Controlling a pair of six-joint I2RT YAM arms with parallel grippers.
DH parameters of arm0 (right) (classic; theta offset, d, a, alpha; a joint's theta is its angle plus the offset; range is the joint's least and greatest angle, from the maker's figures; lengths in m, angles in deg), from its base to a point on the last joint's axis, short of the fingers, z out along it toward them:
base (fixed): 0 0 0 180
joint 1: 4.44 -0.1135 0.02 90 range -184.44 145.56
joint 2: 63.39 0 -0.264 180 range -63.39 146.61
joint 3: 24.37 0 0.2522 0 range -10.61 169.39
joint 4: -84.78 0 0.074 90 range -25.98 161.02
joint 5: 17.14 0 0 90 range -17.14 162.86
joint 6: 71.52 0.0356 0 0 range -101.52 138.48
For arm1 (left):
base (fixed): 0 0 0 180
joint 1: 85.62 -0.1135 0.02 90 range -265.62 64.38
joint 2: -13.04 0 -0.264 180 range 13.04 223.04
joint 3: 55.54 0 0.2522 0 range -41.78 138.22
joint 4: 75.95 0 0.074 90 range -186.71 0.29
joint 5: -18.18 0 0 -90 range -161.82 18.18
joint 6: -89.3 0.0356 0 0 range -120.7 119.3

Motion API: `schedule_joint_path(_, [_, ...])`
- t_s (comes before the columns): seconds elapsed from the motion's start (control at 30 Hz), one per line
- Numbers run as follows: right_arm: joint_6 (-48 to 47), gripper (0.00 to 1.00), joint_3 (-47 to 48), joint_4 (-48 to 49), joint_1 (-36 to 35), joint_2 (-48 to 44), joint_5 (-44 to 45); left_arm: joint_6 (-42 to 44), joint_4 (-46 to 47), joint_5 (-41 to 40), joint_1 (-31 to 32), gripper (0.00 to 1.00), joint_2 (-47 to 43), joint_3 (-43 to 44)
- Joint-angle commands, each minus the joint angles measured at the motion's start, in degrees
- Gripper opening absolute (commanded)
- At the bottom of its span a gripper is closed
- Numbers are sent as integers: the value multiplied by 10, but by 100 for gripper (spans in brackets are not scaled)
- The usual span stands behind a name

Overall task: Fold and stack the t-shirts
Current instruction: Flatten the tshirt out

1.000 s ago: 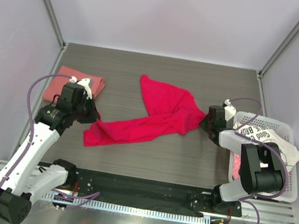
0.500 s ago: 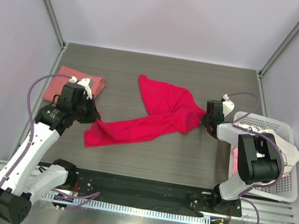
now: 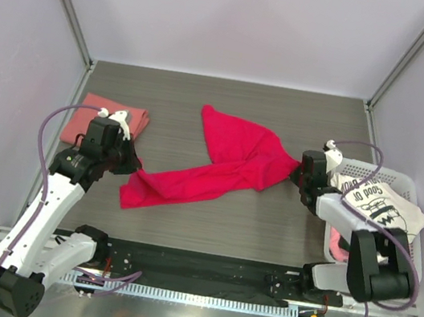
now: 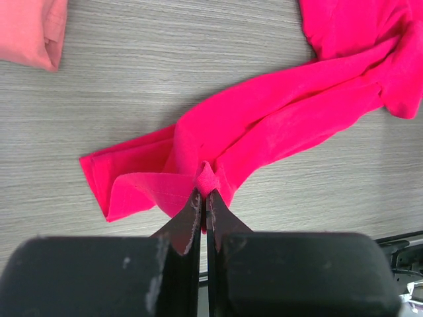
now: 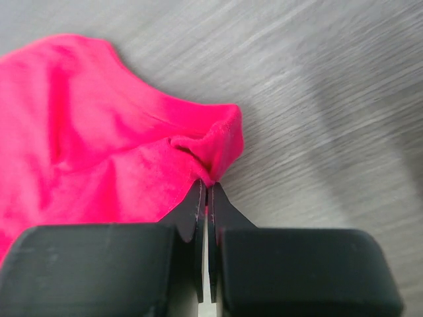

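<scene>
The crimson-magenta t-shirt (image 3: 218,168) lies crumpled in a long band across the middle of the table. My left gripper (image 3: 135,168) is shut on a pinch of its lower left end (image 4: 206,177). At the shirt's right edge (image 5: 221,142), my right gripper (image 3: 298,170) is shut on a fold of cloth. The salmon-pink t-shirt (image 3: 113,119) lies folded at the far left, its corner (image 4: 30,30) showing in the left wrist view. A white t-shirt with black print (image 3: 375,204) sits in the basket (image 3: 413,269) on the right.
The white plastic basket stands at the table's right edge, right behind my right arm. Pale walls with metal posts close in the table on three sides. A black rail runs along the near edge by the arm bases.
My right gripper has closed on the shirt's right edge and lifted it slightly. The left arm holds still with its grip unchanged.
</scene>
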Motion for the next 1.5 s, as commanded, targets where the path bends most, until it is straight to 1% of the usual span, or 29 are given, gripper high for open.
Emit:
schedule_joint_path(0.0, [-2,2,-17,9,2,-70,10,7,17,-4,3,0,-9,0])
schedule_joint_path(0.1, [-2,4,-18,-11,2,-79,4,6,16,-6,4,0,-9,1])
schedule_joint_path(0.13, [-3,6,-22,-13,2,-82,-1,6,16,-6,4,0,-8,0])
schedule_joint_path(0.17, [-2,13,-22,-13,2,-83,-4,5,16,-8,4,0,-9,0])
schedule_joint_path(0.2, [-1,41,-24,-13,2,-84,-5,5,15,-8,4,0,-8,0])
schedule_joint_path(0.23, [-2,48,-26,-13,2,-86,-3,5,16,-10,5,0,-8,0])
schedule_joint_path(0.27, [-1,51,-27,-11,2,-87,-3,5,16,-10,5,0,-9,0])
schedule_joint_path(0.37, [-4,52,-28,1,2,-78,-6,4,16,-12,5,0,-10,0])
schedule_joint_path(0.67, [-8,52,-4,-3,3,-25,7,4,16,-12,5,0,-10,1])
schedule_joint_path(0.77, [-11,54,8,-9,2,-1,10,4,15,-13,5,0,-10,1])
schedule_joint_path(0.8, [-12,57,14,-8,2,12,10,4,16,-12,5,0,-10,0])
schedule_joint_path(0.9, [-12,59,26,-3,3,39,16,4,15,-12,5,0,-12,0])
schedule_joint_path(1.03, [-10,57,53,-10,2,76,24,5,16,-10,6,0,-10,1])
schedule_joint_path(1.07, [-9,48,57,-12,2,81,25,5,16,-10,6,0,-10,1])
schedule_joint_path(1.13, [-5,36,64,-17,3,87,28,4,15,-10,6,0,-10,1])
schedule_joint_path(1.17, [-5,27,63,-17,3,85,28,5,17,-10,5,0,-10,1])
schedule_joint_path(1.27, [-5,17,54,-17,3,68,32,5,15,-10,6,0,-10,1])
schedule_joint_path(1.33, [-5,14,46,-20,2,56,33,6,16,-10,6,0,-10,1])
schedule_joint_path(1.37, [-6,3,44,-23,2,43,34,5,16,-10,6,0,-10,0])
schedule_joint_path(1.4, [-5,1,41,-24,3,36,35,5,16,-10,5,0,-10,0])
schedule_joint_path(1.47, [-5,1,33,-25,2,23,36,5,16,-10,5,0,-10,1])
